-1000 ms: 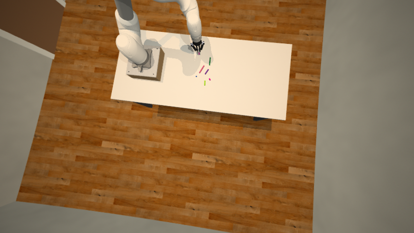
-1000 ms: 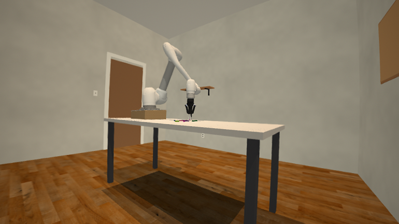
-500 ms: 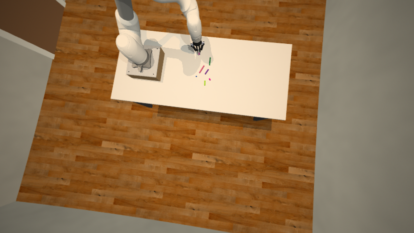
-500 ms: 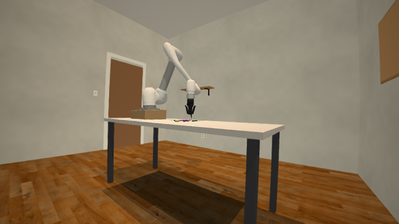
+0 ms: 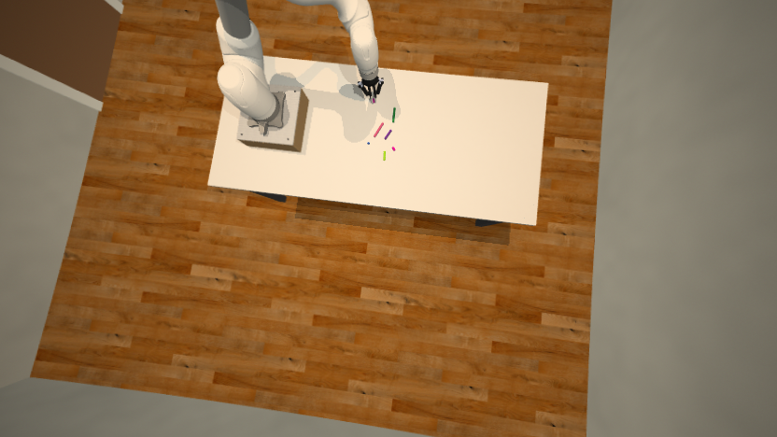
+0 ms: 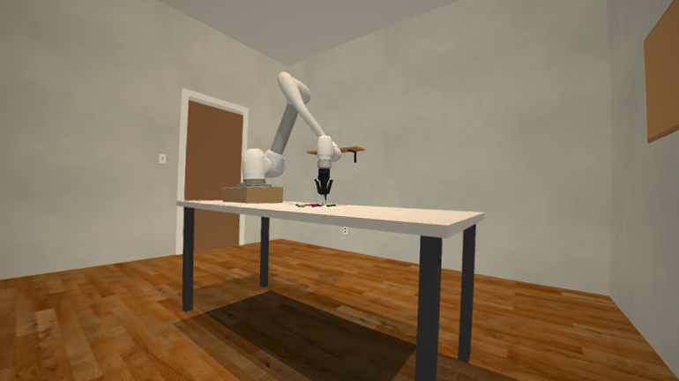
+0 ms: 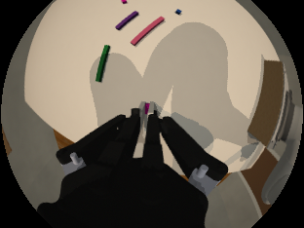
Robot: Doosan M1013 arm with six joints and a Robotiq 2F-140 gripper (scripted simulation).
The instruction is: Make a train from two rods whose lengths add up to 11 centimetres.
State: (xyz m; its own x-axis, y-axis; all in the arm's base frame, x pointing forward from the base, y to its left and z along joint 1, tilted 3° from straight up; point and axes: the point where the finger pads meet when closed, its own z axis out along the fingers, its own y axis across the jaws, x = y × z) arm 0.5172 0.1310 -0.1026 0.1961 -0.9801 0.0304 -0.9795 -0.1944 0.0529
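My gripper (image 5: 373,97) (image 6: 323,192) (image 7: 147,108) is shut on a small magenta rod (image 5: 374,100) (image 7: 147,106), held upright a little above the table (image 5: 478,141), near its back edge. On the table in front of it lie a green rod (image 5: 393,114) (image 7: 103,62), a pink rod (image 5: 378,130) (image 7: 147,31), a purple rod (image 5: 388,133) (image 7: 127,20), a tiny blue rod (image 5: 368,143) (image 7: 178,11), a second small magenta rod (image 5: 393,148) (image 7: 124,0) and a lime rod (image 5: 384,156). All lie apart from one another.
The arm's base stands on a wooden block (image 5: 274,127) (image 6: 252,193) at the table's left end. The rods show as a small cluster in the side view (image 6: 314,205). The table's right half (image 5: 488,162) holds nothing.
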